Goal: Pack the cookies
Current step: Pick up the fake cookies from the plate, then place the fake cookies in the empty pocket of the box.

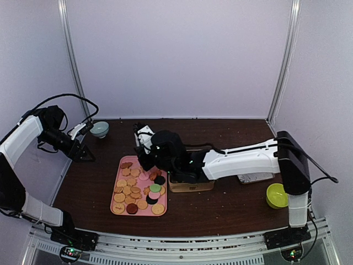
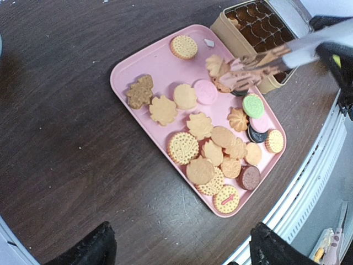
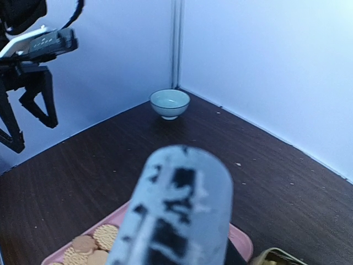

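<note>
Presently, right gripper [image 1: 148, 157] clenched on metal tongs [image 2: 276, 58], tips above cookies [image 2: 223, 136] on pink tray [image 2: 138, 72]; left gripper [image 1: 83, 150] released, well apart.

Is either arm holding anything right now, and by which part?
The right tool grips the metal tongs by their handles, back from the tips. The left tool is open, holding nothing.

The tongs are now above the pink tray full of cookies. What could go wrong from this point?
1. The tips of the tongs hang over a spot where the cookies lie close together and partly overlap, so the tongs may pinch two at once or push neighbours aside.
2. The box stands close beside the edge of the tray. A loosely gripped cookie might strike the box wall and fall on the table.
</note>
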Robot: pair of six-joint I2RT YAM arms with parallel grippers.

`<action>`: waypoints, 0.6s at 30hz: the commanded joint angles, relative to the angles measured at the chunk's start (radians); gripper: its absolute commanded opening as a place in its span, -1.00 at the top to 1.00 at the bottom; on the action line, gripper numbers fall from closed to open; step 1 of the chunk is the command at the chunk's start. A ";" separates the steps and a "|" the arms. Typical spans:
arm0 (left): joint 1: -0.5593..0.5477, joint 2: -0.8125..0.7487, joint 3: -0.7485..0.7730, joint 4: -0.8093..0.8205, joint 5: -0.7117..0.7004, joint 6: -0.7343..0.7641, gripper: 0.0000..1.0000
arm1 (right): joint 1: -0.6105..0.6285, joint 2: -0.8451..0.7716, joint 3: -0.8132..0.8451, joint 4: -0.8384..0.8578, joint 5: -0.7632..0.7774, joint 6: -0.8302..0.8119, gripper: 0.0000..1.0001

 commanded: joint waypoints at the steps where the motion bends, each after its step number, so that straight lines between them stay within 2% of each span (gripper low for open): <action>1: 0.008 -0.022 -0.001 0.000 0.018 0.011 -0.72 | -0.078 -0.212 -0.170 0.103 0.067 -0.015 0.43; 8: 0.008 -0.018 0.002 0.001 0.026 0.007 -0.71 | -0.159 -0.358 -0.364 0.105 0.080 -0.009 0.43; 18: 0.007 -0.020 -0.003 0.000 0.029 0.007 -0.71 | -0.178 -0.345 -0.360 0.060 0.095 -0.021 0.43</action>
